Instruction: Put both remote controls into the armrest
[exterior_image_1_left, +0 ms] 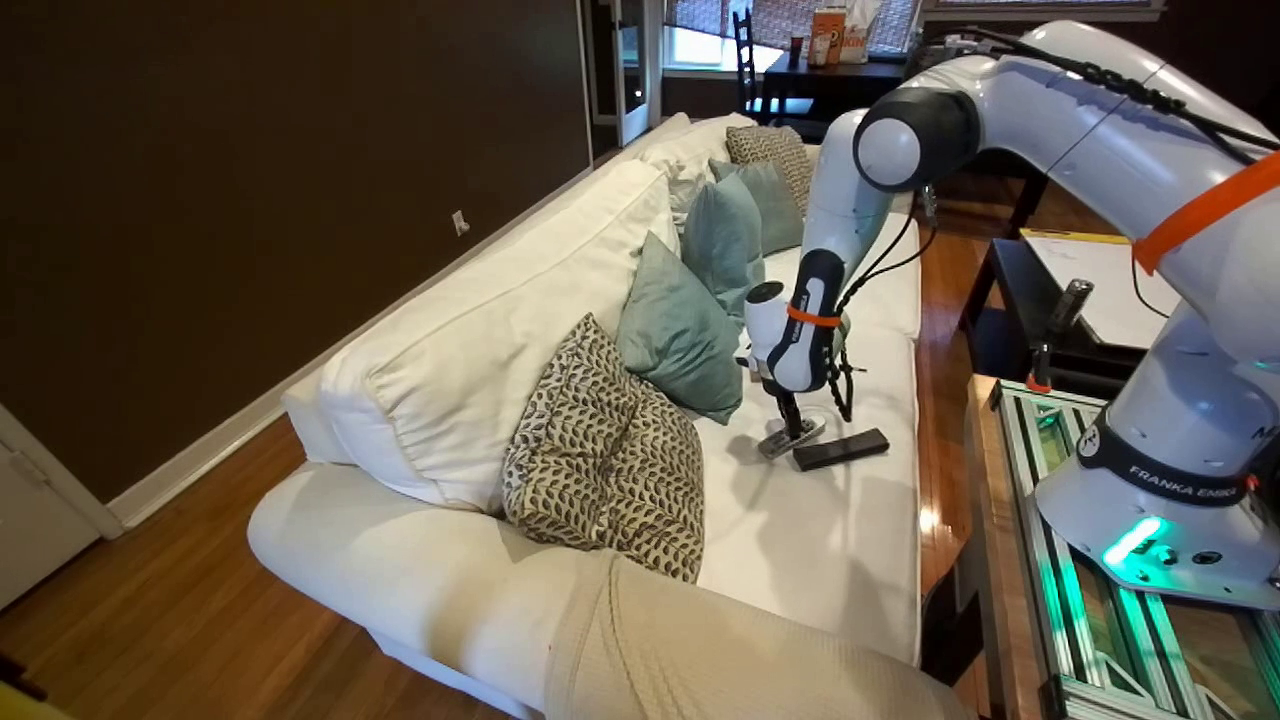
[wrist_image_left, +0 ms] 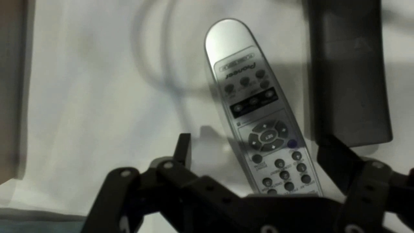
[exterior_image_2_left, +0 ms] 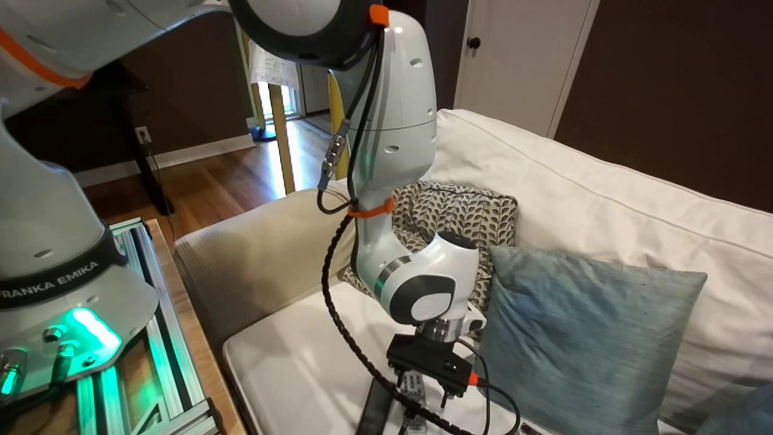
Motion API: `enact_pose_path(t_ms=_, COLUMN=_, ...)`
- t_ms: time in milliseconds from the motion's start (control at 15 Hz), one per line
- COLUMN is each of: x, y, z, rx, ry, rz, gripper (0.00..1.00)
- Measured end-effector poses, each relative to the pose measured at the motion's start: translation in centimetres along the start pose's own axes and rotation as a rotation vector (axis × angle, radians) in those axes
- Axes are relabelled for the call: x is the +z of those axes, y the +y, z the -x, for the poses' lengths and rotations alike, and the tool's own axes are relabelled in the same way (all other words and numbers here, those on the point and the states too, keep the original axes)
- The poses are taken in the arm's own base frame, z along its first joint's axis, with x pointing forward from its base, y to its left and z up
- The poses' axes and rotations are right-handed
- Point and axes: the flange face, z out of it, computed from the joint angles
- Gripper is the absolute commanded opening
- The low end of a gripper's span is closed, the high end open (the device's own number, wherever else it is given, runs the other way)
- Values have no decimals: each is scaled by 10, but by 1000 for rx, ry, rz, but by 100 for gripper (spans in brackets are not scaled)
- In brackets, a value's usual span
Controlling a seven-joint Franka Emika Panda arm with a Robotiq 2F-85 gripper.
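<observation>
The silver-grey remote (wrist_image_left: 241, 48) lies buttons up on the white seat. My gripper (wrist_image_left: 257, 142) is open over it, with a finger on each side, apart from its edges. The black remote (wrist_image_left: 352, 74) lies beside it, and the right fingertip overlaps its near end in the wrist view; I cannot tell if they touch. In both exterior views the gripper (exterior_image_1_left: 790, 415) (exterior_image_2_left: 426, 389) points down at the silver-grey remote (exterior_image_1_left: 774, 446) (exterior_image_2_left: 414, 382), partly covering it, beside the black remote (exterior_image_1_left: 842, 450) (exterior_image_2_left: 374, 409). The cream armrest (exterior_image_1_left: 430, 560) (exterior_image_2_left: 266, 260) is at the sofa's end.
A patterned cushion (exterior_image_1_left: 610, 455) leans between the armrest and teal cushions (exterior_image_1_left: 685, 330). The white backrest (exterior_image_1_left: 500, 330) runs along the wall. A brown flat thing (wrist_image_left: 11, 81) shows partly at the wrist view's left. The robot's bench (exterior_image_1_left: 1000, 560) stands along the sofa's front.
</observation>
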Motion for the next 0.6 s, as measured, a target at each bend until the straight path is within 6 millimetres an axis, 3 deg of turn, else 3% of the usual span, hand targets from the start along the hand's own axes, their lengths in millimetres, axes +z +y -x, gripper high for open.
enact_pose_path(t_ms=600, x=20, y=4, z=4, rx=-8, ry=-36, rz=-21, gripper=100)
